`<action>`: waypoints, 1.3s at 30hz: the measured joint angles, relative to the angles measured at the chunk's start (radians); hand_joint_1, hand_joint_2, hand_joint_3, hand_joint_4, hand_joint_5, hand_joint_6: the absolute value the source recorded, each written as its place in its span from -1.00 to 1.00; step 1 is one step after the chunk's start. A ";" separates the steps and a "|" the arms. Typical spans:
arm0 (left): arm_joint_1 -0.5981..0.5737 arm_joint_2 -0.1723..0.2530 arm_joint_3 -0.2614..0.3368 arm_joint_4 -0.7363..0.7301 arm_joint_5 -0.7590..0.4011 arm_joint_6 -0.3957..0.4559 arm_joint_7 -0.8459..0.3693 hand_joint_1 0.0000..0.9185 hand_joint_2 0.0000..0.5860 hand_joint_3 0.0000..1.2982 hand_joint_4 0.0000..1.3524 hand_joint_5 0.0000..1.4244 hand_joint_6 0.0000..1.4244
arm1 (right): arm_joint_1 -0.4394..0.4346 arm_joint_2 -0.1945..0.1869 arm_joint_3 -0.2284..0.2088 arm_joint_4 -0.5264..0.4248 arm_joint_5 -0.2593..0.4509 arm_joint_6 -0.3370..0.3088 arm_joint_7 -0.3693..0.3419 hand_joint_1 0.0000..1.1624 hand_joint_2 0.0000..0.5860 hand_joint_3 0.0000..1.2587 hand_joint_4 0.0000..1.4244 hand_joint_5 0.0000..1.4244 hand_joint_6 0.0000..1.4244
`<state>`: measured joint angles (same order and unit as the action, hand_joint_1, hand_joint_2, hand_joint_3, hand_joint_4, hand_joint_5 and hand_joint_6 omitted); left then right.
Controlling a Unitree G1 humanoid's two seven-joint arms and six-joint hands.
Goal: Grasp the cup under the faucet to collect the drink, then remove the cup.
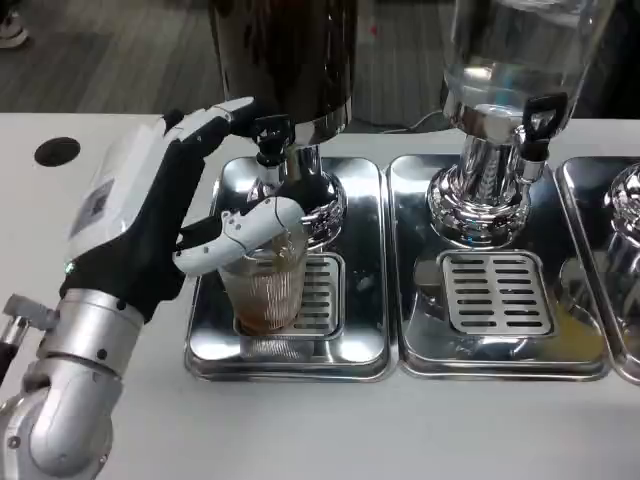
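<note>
Cup (268,290), a clear ribbed glass with brownish drink in its lower part, stands on the slotted grate of the left drip tray (210,345), directly below the black faucet (272,135) of the dark dispenser (290,60). The left hand (165,215) reaches in from the picture's left, its silver forearm (75,360) rising from the lower left corner and its white back turned up toward the camera. The black palm is above and to the left of the cup, a white-tipped thumb crosses the view of the glass near its rim, and the longer fingers stretch past the cup toward the faucet, so the hand is above the cup and open, not gripping it. A small grey label sits on the white back of the hand, but its print is too small to read. To the right, a second dispenser (520,60) with a clear vessel stands on a chrome base with its own black tap (535,125), above a second drip tray (420,340) just beside the first. A black round hole (57,151) shows in the white table (400,430) at the upper left.
</note>
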<state>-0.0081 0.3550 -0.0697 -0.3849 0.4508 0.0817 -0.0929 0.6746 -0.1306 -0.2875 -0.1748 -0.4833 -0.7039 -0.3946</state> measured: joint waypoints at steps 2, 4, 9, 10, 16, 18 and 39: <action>0.000 0.000 0.001 0.000 0.000 0.000 0.000 -0.73 -0.81 -0.57 -0.59 -0.84 -1.00 | 0.000 0.000 0.000 0.001 0.000 0.000 0.000 0.12 1.00 -0.27 -0.49 -0.56 -0.72; 0.000 0.000 0.002 0.000 -0.001 0.000 0.000 -0.73 -0.81 -0.57 -0.59 -0.84 -1.00 | 0.000 0.000 0.000 0.002 0.000 0.000 0.000 0.12 1.00 -0.27 -0.49 -0.56 -0.72; 0.000 0.000 0.005 0.000 -0.002 0.000 0.000 -0.74 -0.81 -0.57 -0.58 -0.84 -1.00 | -0.001 0.000 0.000 0.002 0.000 0.000 0.000 0.12 1.00 -0.27 -0.50 -0.56 -0.72; 0.000 0.000 0.005 0.000 -0.002 0.000 0.000 -0.74 -0.81 -0.57 -0.58 -0.84 -1.00 | -0.002 0.000 0.000 0.002 0.000 0.000 0.000 0.12 1.00 -0.27 -0.50 -0.56 -0.72; 0.000 0.000 0.006 0.000 -0.002 0.000 0.000 -0.74 -0.81 -0.57 -0.57 -0.84 -1.00 | -0.001 0.000 0.000 0.001 0.000 0.000 0.000 0.12 1.00 -0.27 -0.50 -0.56 -0.72; 0.001 0.000 0.006 -0.001 -0.002 0.000 0.000 -0.74 -0.81 -0.57 -0.57 -0.84 -1.00 | -0.001 0.000 0.000 0.001 0.000 0.000 0.000 0.12 1.00 -0.27 -0.50 -0.56 -0.71; 0.012 -0.001 0.008 -0.008 -0.004 -0.002 0.002 -0.73 -0.79 -0.56 -0.55 -0.82 -1.00 | 0.006 0.001 -0.001 0.001 0.001 -0.010 0.000 0.12 1.00 -0.27 -0.49 -0.56 -0.69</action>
<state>0.0038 0.3543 -0.0617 -0.3932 0.4464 0.0796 -0.0911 0.6806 -0.1299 -0.2882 -0.1736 -0.4821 -0.7137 -0.3946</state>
